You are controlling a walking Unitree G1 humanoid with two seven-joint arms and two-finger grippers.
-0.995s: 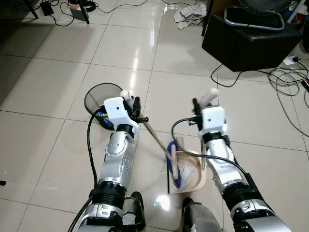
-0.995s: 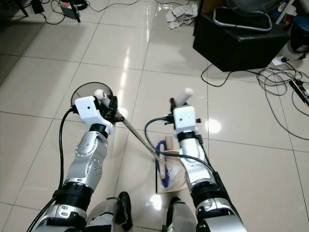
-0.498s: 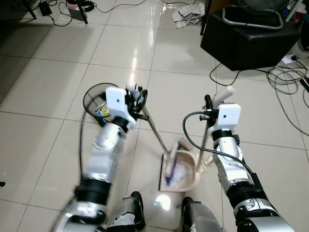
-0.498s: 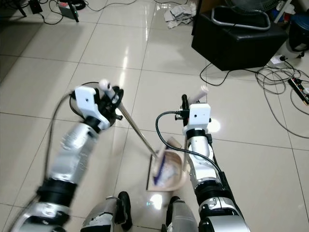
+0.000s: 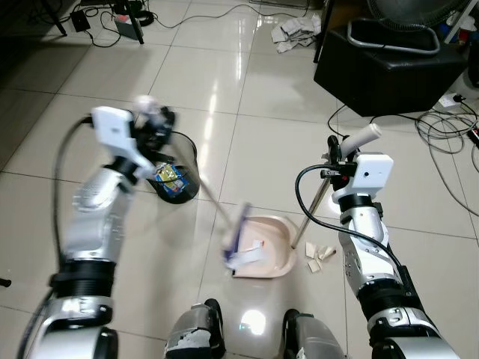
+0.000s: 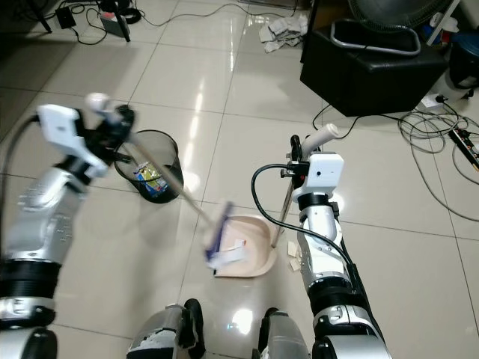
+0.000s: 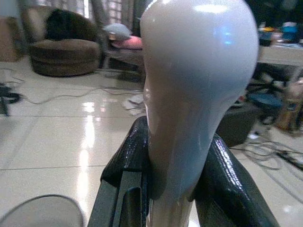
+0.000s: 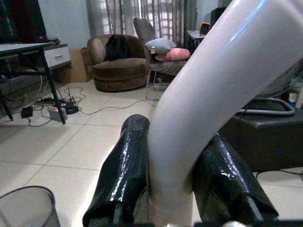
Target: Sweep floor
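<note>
My left gripper (image 5: 152, 124) is shut on the white knob of the broom handle (image 7: 189, 85), out to my left above the bin. The thin shaft slants down to the blue broom head (image 5: 238, 233), which rests at the left rim of the beige dustpan (image 5: 268, 254). White scraps lie inside the pan. My right gripper (image 5: 334, 155) is shut on the dustpan's long white handle (image 8: 208, 90), which leans up from the pan's right side. A few pale paper scraps (image 5: 319, 253) lie on the tile just right of the pan.
A black mesh bin (image 5: 178, 173) with wrappers inside stands left of the pan. A black box (image 5: 389, 66) with a fan base sits far right, with cables (image 5: 446, 123) on the floor beside it. Crumpled paper (image 5: 296, 28) lies at the back.
My left arm has swung out to the left, and the broom head has slid to the pan's left rim. The right gripper and dustpan handle have risen; scraps now lie right of the pan.
</note>
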